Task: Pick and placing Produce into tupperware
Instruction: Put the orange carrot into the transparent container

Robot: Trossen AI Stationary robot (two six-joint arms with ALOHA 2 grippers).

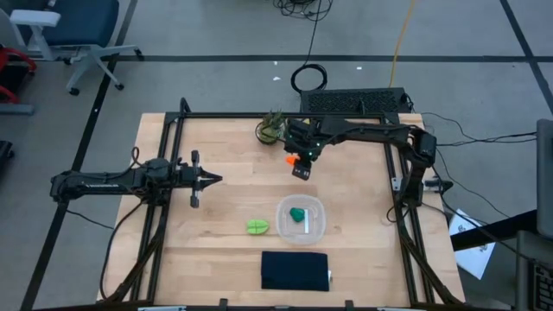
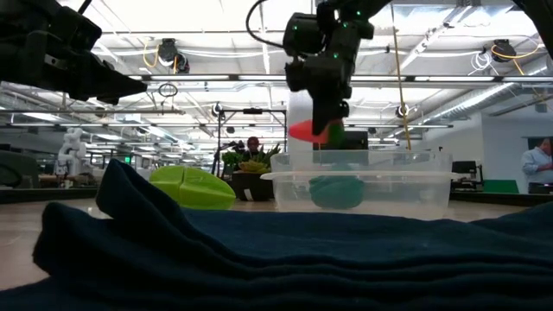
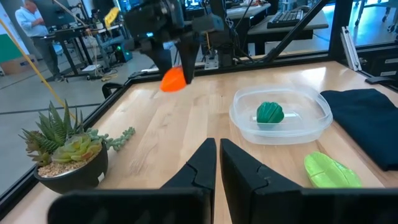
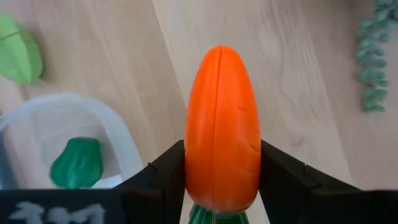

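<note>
My right gripper point(image 1: 299, 162) hangs over the table's far middle, shut on the orange carrot point(image 4: 222, 118), beyond the tupperware's far side. The clear tupperware point(image 1: 316, 226) stands on the wood with the dark green lump point(image 1: 296, 213) lying inside it. In the low view the lump point(image 2: 337, 192) shows through the tupperware wall point(image 2: 415, 186). The lime-green leafy piece point(image 1: 257, 226) lies flat on the table just left of the tupperware. My left gripper point(image 1: 213, 179) waits shut at the table's left, away from all of them. My right gripper pinches the carrot between its two fingers point(image 4: 166, 180), on the thick part of the orange body point(image 4: 205, 186) near the green tip point(image 4: 205, 216). The carrot lies along the fingers, its orange end sticking out past them. It is lifted clear of the table point(image 2: 309, 130).
A potted succulent point(image 1: 270, 130) stands at the far edge, close behind the right gripper. A black rectangular pad point(image 1: 295, 270) lies near the table's near edge and fills the low view's foreground point(image 2: 259, 259). Bare wood lies between the left gripper and the leafy piece.
</note>
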